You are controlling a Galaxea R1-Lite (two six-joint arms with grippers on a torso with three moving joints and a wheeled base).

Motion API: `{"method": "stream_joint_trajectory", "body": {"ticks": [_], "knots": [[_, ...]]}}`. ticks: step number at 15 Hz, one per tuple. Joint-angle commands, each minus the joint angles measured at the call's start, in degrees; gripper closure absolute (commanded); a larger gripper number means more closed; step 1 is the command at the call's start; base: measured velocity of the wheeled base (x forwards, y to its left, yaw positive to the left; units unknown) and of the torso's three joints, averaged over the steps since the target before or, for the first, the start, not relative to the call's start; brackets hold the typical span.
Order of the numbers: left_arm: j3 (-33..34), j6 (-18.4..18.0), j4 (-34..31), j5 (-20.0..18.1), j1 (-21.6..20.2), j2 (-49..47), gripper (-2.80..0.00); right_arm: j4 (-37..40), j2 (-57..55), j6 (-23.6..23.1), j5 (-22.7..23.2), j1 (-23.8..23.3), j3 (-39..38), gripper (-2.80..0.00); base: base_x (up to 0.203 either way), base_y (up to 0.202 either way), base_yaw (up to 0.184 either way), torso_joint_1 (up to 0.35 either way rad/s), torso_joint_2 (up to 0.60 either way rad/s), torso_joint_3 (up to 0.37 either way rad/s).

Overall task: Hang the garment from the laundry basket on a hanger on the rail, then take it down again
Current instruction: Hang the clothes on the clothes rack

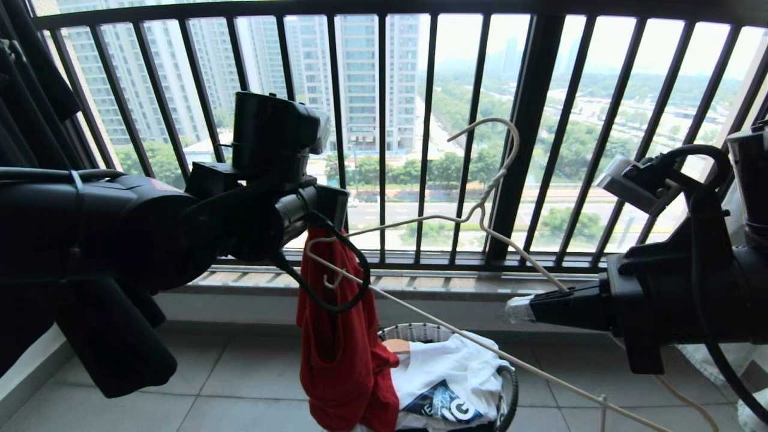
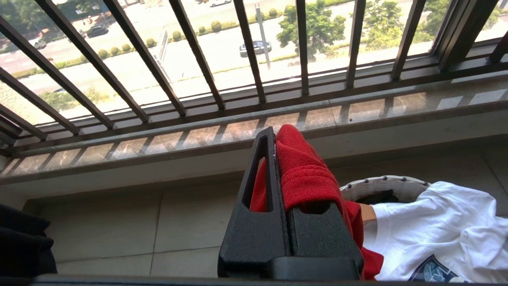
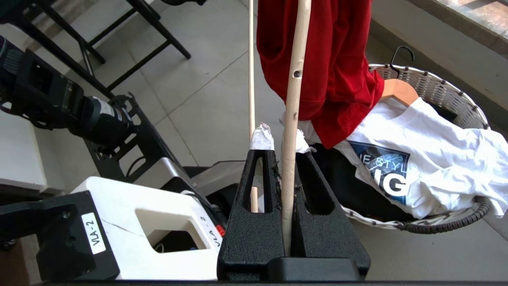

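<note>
Both arms are built from matte black housings with rounded, thick segments. A black cable is looped below the left wrist (image 1: 327,270), and a thicker black cable is curved over the right arm (image 1: 690,288). The right gripper (image 3: 279,149) has black, rough-textured, wedge-shaped fingers (image 3: 258,206) with long slots, and white tape is wrapped on their tips. The left gripper (image 2: 274,137) is made in the same black form. A white body part is marked "VLA-2" (image 3: 94,233).
</note>
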State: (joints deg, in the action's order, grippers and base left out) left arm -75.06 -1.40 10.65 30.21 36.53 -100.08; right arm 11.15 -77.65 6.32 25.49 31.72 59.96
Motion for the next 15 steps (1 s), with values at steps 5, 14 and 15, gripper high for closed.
{"method": "stream_joint_trajectory", "body": {"ticks": [5,14,15], "knots": [[0.8,-0.4,0.0,0.5,0.7,1.8,0.00,-1.7,-1.9,1.8,-2.3,-1.0,0.7,0.00,0.000,0.000,0.000,0.000,0.00,0.000],[-0.2,-0.9,-0.1,0.6,-1.5,1.4,0.00,-1.1,-1.5,-0.2,-2.6,-4.3,1.0,0.00,0.000,0.000,0.000,0.000,0.00,0.000],[0.0,-0.9,-0.3,0.5,-1.5,1.9,0.00,-1.4,-1.6,-0.1,-2.6,-4.3,1.1,0.00,0.000,0.000,0.000,0.000,0.00,0.000]]}}
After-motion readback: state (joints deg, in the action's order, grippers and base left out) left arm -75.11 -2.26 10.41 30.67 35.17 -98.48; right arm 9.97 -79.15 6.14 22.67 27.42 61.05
